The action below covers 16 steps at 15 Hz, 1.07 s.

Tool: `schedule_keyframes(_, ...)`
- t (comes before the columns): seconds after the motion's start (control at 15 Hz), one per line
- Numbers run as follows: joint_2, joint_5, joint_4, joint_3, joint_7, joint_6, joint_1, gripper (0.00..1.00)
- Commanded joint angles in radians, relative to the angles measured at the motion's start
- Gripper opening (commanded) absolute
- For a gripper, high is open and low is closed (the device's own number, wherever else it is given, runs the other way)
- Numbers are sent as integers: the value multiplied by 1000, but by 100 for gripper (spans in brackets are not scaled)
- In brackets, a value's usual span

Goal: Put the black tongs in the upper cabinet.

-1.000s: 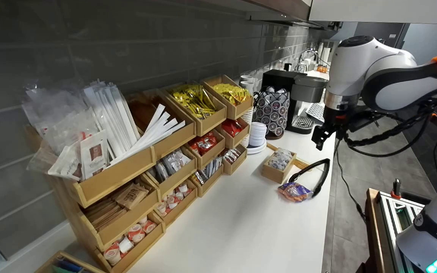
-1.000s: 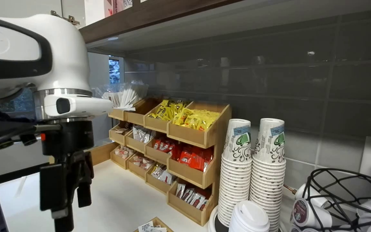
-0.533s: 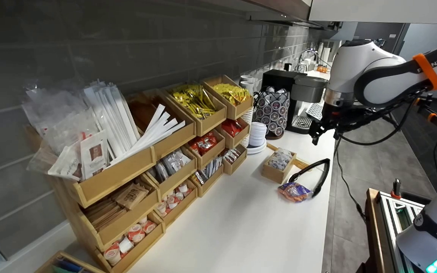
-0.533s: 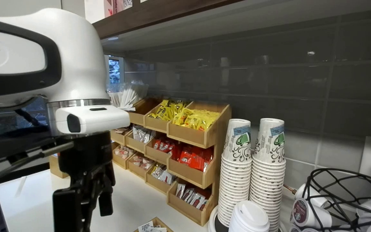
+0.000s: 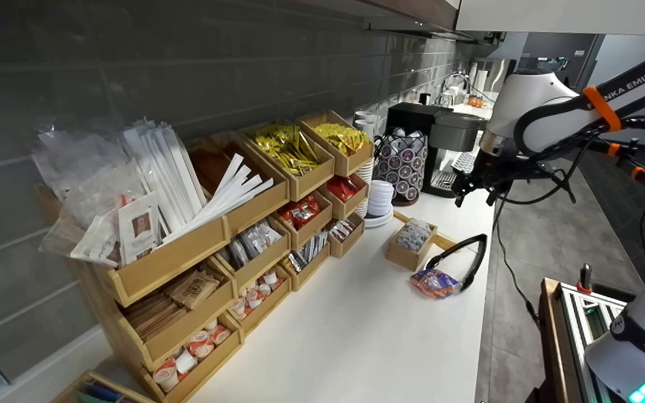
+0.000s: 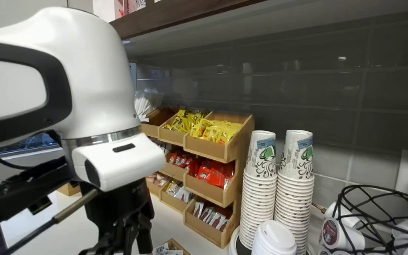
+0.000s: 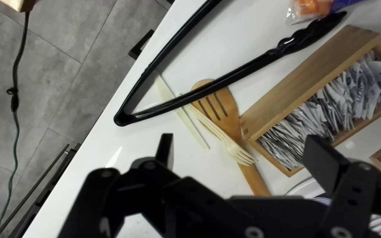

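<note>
Recommend bringing the gripper point(image 7: 238, 143), parted and holding nothing, down to the tongs point(image 7: 233, 74) on the counter point(image 5: 367, 347) below and ahead, straddling the joined end squarely before clamping, clear of spatula point(image 7: 232, 120) and fork point(image 7: 233, 148).

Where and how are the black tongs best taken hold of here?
Probably by the joined end of the black tongs, with the open gripper coming from above and closing across it. They lie spread in a V, narrowest there; farther along, one arm crosses the wooden turner and ends beside the salt-packet box, leaving less room.
</note>
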Motion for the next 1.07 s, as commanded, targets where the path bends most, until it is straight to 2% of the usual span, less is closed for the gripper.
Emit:
schedule_keyframes(0.0, 62, 52, 1, -26, -25, 35, -13, 100)
schedule_keyframes(0.73, 195, 112, 2, -144, -240, 84, -19, 100)
schedule_keyframes(1.0, 246, 118, 2, -168, -294, 107, -19, 100)
